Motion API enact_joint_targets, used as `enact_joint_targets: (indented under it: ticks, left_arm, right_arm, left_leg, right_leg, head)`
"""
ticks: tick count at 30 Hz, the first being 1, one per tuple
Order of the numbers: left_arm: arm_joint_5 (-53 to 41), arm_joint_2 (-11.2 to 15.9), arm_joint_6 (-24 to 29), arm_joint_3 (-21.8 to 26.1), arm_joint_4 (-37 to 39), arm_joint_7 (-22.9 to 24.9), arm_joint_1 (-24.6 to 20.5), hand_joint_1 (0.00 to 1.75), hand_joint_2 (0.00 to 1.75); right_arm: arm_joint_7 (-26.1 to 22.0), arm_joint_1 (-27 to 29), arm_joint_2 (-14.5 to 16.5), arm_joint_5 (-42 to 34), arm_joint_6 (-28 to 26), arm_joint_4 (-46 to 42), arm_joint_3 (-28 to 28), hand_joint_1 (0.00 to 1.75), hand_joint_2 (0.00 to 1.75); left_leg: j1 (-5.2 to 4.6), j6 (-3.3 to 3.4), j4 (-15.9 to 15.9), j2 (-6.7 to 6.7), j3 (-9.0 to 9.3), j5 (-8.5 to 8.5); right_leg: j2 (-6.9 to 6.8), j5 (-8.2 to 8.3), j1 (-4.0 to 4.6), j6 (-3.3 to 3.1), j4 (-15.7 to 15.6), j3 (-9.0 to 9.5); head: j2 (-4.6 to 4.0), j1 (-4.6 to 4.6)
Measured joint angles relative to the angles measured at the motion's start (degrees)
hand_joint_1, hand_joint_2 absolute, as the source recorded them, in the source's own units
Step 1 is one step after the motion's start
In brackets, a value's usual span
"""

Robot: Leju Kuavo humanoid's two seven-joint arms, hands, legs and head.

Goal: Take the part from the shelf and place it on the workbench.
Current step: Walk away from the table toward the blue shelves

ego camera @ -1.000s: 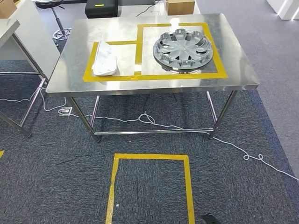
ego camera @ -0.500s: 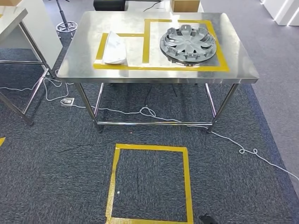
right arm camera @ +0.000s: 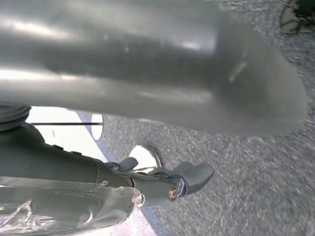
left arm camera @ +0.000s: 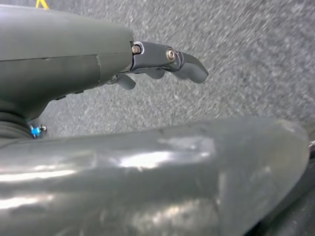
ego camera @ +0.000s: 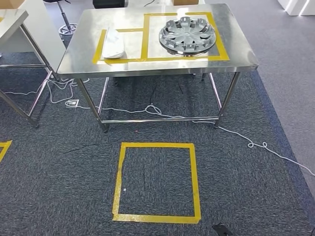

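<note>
Backed off from steel workbench (ego camera: 74, 59) bearing grey hubcap (ego camera: 187, 35); left hand (left arm camera: 111, 59), right hand (right arm camera: 111, 182) fingers straight, holding nothing.

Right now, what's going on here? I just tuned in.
Nothing is being handled. The head view looks down at a steel workbench a little way ahead, with a grey wheel cover in the larger yellow taped box and a white part in the smaller one beside it. A yellow taped square marks the carpet in front of the bench. The left robot hand and the right robot hand hang over the carpet, fingers apart, holding nothing.
</note>
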Motion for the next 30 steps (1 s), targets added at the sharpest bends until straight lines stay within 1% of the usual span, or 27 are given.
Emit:
enact_joint_targets:
  ticks: [1,2,4,5,6,7,8,9,10,11,12,13,14,15,16,17,18,19,20,21,22,23,25,26,27,29,30]
  left_arm:
    - [0.0,0.0,0.0,0.0,0.0,0.0,0.0,0.0,0.0]
    - [0.0,0.0,0.0,0.0,0.0,0.0,0.0,0.0,0.0]
    - [0.0,0.0,0.0,0.0,0.0,0.0,-0.2,0.0,0.0]
    - [0.0,0.0,0.0,0.0,0.0,-0.1,-0.3,0.0,0.0]
    - [0.0,0.0,0.0,0.0,0.0,-0.1,-0.5,0.0,0.0]
    - [0.0,0.0,0.0,0.0,0.0,-0.1,-0.8,0.0,0.0]
    - [0.0,0.0,0.1,0.0,0.0,-0.1,-0.9,0.0,0.0]
    - [0.0,0.0,0.0,0.0,0.0,-0.1,-1.0,0.0,0.0]
    - [0.0,-0.1,0.0,0.0,0.0,-0.1,-0.8,0.0,0.0]
    - [0.0,-0.1,0.0,0.1,0.0,-0.1,-0.7,0.0,0.0]
    - [0.0,-0.1,-0.1,0.1,0.0,-0.2,-0.5,0.0,0.0]
    - [0.0,-0.1,-0.1,0.1,0.0,-0.2,-0.4,0.0,0.0]
    - [0.0,-0.1,-0.1,0.1,0.0,-0.2,-0.3,0.0,0.0]
    - [0.0,-0.1,-0.1,0.2,0.0,-0.2,-0.2,0.0,0.0]
    - [0.0,0.0,-0.1,0.2,0.0,-0.2,-0.2,0.0,0.0]
    - [0.0,0.0,-0.1,0.2,0.0,-0.3,-0.3,0.0,0.0]
    - [0.0,0.0,0.0,0.2,0.0,-0.3,-0.3,0.0,0.0]
    - [0.0,0.0,0.0,0.2,0.0,-0.5,-0.2,0.0,0.0]
    - [0.0,0.0,0.0,0.2,0.0,-0.6,-0.2,0.0,0.0]
    - [0.0,0.0,0.0,0.2,0.0,-0.8,-0.2,0.0,0.0]
    - [0.0,0.0,0.1,0.2,0.0,-0.9,-0.3,0.0,0.0]
    - [0.0,0.0,0.1,0.3,0.0,-1.0,-0.3,0.0,0.0]
    - [0.0,0.1,0.2,0.3,0.0,-1.2,-0.3,0.0,0.0]
    - [0.0,0.1,0.2,0.3,0.0,-1.2,-0.2,0.0,0.0]
    - [0.0,0.1,0.2,0.3,0.0,-1.2,0.0,0.0,0.0]
    - [0.0,0.1,0.2,0.3,0.0,-1.2,0.1,0.0,0.0]
    - [0.0,0.1,0.2,0.3,0.0,-1.2,0.1,0.0,0.0]
  right_arm:
    - [0.0,0.0,0.0,0.0,0.0,0.0,0.0,0.0,0.0]
    - [0.0,0.0,0.0,0.0,0.0,0.0,0.0,0.0,0.0]
    - [0.0,-0.1,0.0,0.0,0.0,0.0,0.0,0.0,0.0]
    - [0.0,-0.1,0.0,-0.1,0.0,0.0,0.0,0.0,0.0]
    - [0.0,-0.1,0.0,-0.1,0.0,0.0,0.0,0.0,0.0]
    - [-0.1,-0.2,0.0,-0.1,-0.1,0.0,0.0,0.0,0.0]
    - [-0.1,-0.2,0.0,-0.2,-0.1,0.0,0.0,0.0,0.0]
    - [-0.1,-0.2,0.0,-0.2,-0.1,0.0,0.0,0.0,0.0]
    - [-0.1,-0.1,0.0,-0.2,-0.1,0.0,0.0,0.0,0.0]
    - [-0.1,0.0,0.0,-0.2,-0.1,0.0,0.0,0.0,0.0]
    - [-0.1,0.1,0.0,-0.2,-0.1,0.0,-0.1,0.0,0.0]
    - [-0.1,0.1,0.0,-0.2,-0.1,0.0,-0.1,0.0,0.0]
    - [-0.2,0.2,0.0,-0.2,-0.1,0.0,-0.1,0.0,0.0]
    - [-0.3,0.2,0.0,-0.2,-0.1,0.0,-0.1,0.0,0.0]
    - [-0.3,0.2,0.0,-0.2,-0.1,0.0,-0.1,0.0,0.0]
    - [-0.3,0.2,0.0,-0.2,-0.1,0.0,-0.1,0.0,0.0]
    - [-0.3,0.2,0.0,-0.2,-0.1,0.0,-0.2,0.0,0.0]
    - [-0.3,0.1,0.0,-0.2,-0.1,0.0,-0.2,0.0,0.0]
    - [-0.4,0.0,0.0,-0.1,-0.1,0.0,-0.3,0.0,0.0]
    - [-0.4,-0.1,0.0,-0.1,-0.2,0.0,-0.3,0.0,0.0]
    - [-0.4,-0.3,0.0,-0.1,-0.2,-0.1,-0.3,0.0,0.0]
    - [-0.4,-0.4,0.0,-0.1,-0.2,-0.1,-0.3,0.0,0.0]
    - [-0.4,-0.3,0.1,-0.1,-0.2,-0.1,-0.4,0.0,0.0]
    - [-0.4,-0.1,0.1,-0.1,-0.2,-0.1,-0.5,0.0,0.0]
    - [-0.3,0.0,0.1,-0.1,-0.2,-0.1,-0.7,0.0,0.0]
    - [-0.4,0.1,0.0,-0.1,-0.2,-0.1,-0.9,0.0,0.0]
    - [-0.4,0.2,0.0,-0.1,-0.2,-0.1,-1.0,0.0,0.0]
  left_leg:
    - [0.0,0.03,1.1,0.0,0.56,0.81]
    - [0.0,0.15,-0.1,0.0,2.24,2.45]
    - [-0.05,0.65,-7.4,0.01,8.44,4.76]
    - [-0.12,0.96,-12.3,0.01,12.2,5.14]
    - [-0.18,1.22,-16.2,-0.02,14.98,5.01]
    - [-0.27,1.41,-18.8,-0.05,16.57,4.87]
    - [-0.25,1.56,-20.1,-0.09,16.9,5.09]
    - [-0.12,1.72,-20.5,-0.13,16.3,5.13]
    - [0.01,2.02,-20.7,-0.17,15.54,5.44]
    - [0.18,2.36,-21.0,-0.18,14.72,5.88]
    - [0.24,2.68,-21.1,-0.19,13.78,6.48]
    - [0.19,2.94,-21.0,-0.16,12.79,7.24]
    - [0.11,3.03,-20.9,-0.09,11.85,7.95]
    - [0.0,3.07,-20.8,-0.02,10.93,8.68]
    - [-0.12,3.08,-20.7,0.04,10.05,9.37]
    - [-0.23,3.05,-20.6,0.08,9.2,10.03]
    - [-0.33,2.98,-20.6,0.08,8.4,10.65]
    - [-0.4,2.85,-20.6,0.05,7.76,11.25]
    - [-0.5,2.66,-20.5,0.0,7.33,11.77]
    - [-0.62,2.45,-20.4,-0.02,7.06,12.32]
    - [-0.7,2.25,-20.4,0.01,6.89,12.95]
    - [-0.77,2.03,-20.4,0.06,6.7,13.53]
    - [-0.67,1.55,-19.9,0.12,5.91,13.75]
    - [-0.57,1.16,-18.3,0.08,5.01,12.27]
    - [-0.43,0.76,-15.3,0.05,3.64,9.86]
    - [-0.16,0.06,-5.9,0.03,-0.07,4.13]
    - [-0.05,-0.13,-1.8,0.03,-1.44,2.54]
  right_leg:
    - [-0.09,0.56,0.01,0.03,0.2,-0.95]
    - [-0.15,1.13,0.0,0.1,0.4,-1.78]
    - [-0.14,2.26,0.02,0.39,0.4,-2.93]
    - [-0.1,2.74,0.07,0.62,0.5,-3.25]
    - [-0.09,3.34,0.11,0.9,0.6,-3.56]
    - [-0.1,3.94,0.13,1.2,0.6,-3.95]
    - [-0.14,4.59,0.18,1.54,0.7,-4.46]
    - [-0.11,4.82,0.19,1.85,0.9,-5.22]
    - [-0.06,3.74,0.2,2.2,1.9,-6.26]
    - [0.01,1.51,0.2,2.51,4.0,-7.46]
    - [0.08,-1.78,0.14,2.77,7.4,-8.83]
    - [0.08,-5.25,0.1,3.0,11.8,-10.17]
    - [0.07,-7.72,0.06,3.13,16.4,-11.17]
    - [0.07,-8.73,0.06,3.2,20.1,-11.66]
    - [0.07,-8.17,0.07,3.16,22.2,-11.36]
    - [0.07,-6.47,0.1,3.03,22.0,-10.04]
    - [0.1,-4.5,0.15,2.8,19.7,-7.61]
    - [0.17,-3.46,0.23,2.48,15.4,-4.09]
    - [0.23,-3.33,0.36,2.16,9.8,0.48]
    - [0.3,-4.1,0.46,1.84,4.3,4.45]
    - [0.4,-5.04,0.55,1.54,0.2,7.18]
    - [0.44,-5.46,0.64,1.28,-2.0,8.49]
    - [0.35,-5.05,0.5,0.45,-2.4,7.58]
    - [0.24,-4.58,0.41,0.01,-2.3,7.0]
    - [0.14,-4.04,0.3,-0.35,-2.3,6.44]
    - [0.03,-3.14,0.31,-0.55,-2.0,5.18]
    - [-0.05,-2.81,0.3,-0.5,-1.8,4.56]
  head:
    - [0.0,0.0]
    - [0.0,0.0]
    - [0.0,0.0]
    - [0.0,0.01]
    - [0.0,0.03]
    - [0.0,0.03]
    - [0.0,0.03]
    - [0.0,-0.02]
    - [0.0,0.04]
    - [0.0,0.15]
    - [0.0,0.31]
    - [0.0,0.49]
    - [0.0,0.57]
    - [0.0,0.63]
    - [0.0,0.65]
    - [0.0,0.69]
    - [0.0,0.69]
    - [0.0,0.68]
    - [0.0,0.71]
    - [0.0,0.69]
    - [0.0,0.6]
    - [0.0,0.56]
    - [0.0,0.45]
    - [0.0,0.41]
    - [0.0,0.27]
    - [0.0,0.05]
    - [0.0,0.0]
